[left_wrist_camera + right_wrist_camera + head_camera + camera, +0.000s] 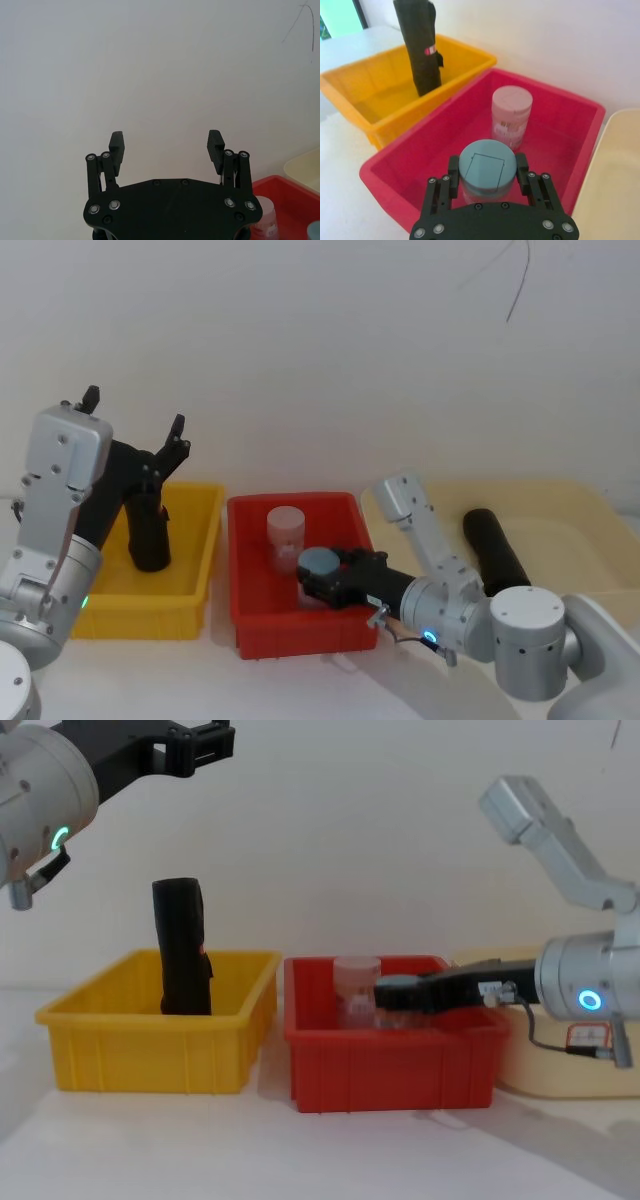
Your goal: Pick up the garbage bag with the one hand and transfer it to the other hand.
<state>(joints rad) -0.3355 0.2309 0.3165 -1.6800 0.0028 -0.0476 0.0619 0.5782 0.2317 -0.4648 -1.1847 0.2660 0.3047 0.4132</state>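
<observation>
One black, crinkly garbage bag (148,530) roll stands up in the yellow bin (190,595) on the left. The left gripper (134,422) hangs wide open above it. The right gripper (487,172) squeezes a blue-capped jar (486,167) in the red bin (560,150).

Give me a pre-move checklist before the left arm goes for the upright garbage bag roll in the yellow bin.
1. Left gripper open: ok, fingers spread wide.
2. Left gripper empty: ok, nothing sits between its fingers.
3. Garbage bag reachable: ok, it stands upright in the yellow bin, untouched, with the left gripper raised above it.
4. Right gripper free to receive the bag: not ok, it is closed around the blue-capped jar in the red bin.
5. Second roll out of the way: ok, it lies in the beige tub.
</observation>
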